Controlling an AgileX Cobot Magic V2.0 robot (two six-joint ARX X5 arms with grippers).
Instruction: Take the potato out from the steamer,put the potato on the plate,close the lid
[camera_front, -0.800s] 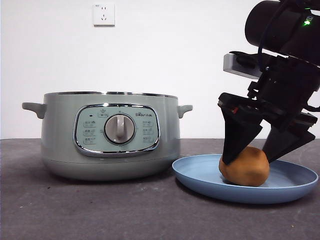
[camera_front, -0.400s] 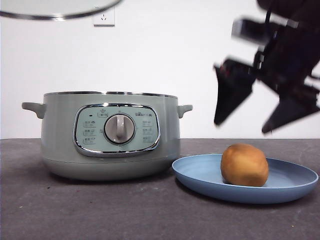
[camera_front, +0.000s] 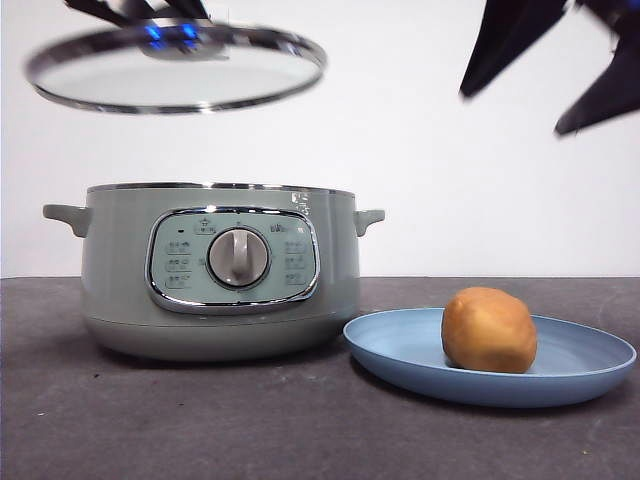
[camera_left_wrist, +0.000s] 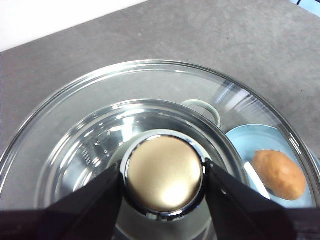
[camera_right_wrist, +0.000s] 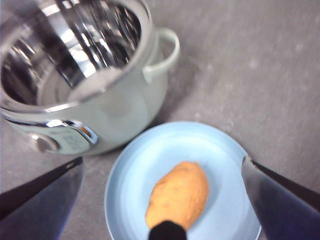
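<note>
The golden-brown potato (camera_front: 489, 329) lies on the light-blue plate (camera_front: 400, 345), to the right of the sage-green steamer (camera_front: 130, 290), which stands open. The glass lid (camera_front: 175, 72) hangs in the air above the steamer. My left gripper (camera_left_wrist: 164, 181) is shut on the lid's knob (camera_left_wrist: 164, 172), and through the glass I see the open pot (camera_left_wrist: 95, 150), the plate (camera_left_wrist: 240, 140) and the potato (camera_left_wrist: 280, 174). My right gripper (camera_front: 548, 55) is open and empty, high above the plate. The right wrist view shows the potato (camera_right_wrist: 179, 195) on the plate (camera_right_wrist: 145, 165) beside the steamer (camera_right_wrist: 75, 60).
A dark grey table (camera_front: 200, 420) carries the steamer and the plate. A white wall with a socket is behind. The steamer's handle (camera_front: 370, 218) sticks out toward the plate.
My right gripper let go of the potato and rose, open, high above the plate. My left gripper brought the lid in from the upper left and lower, to over the steamer.
</note>
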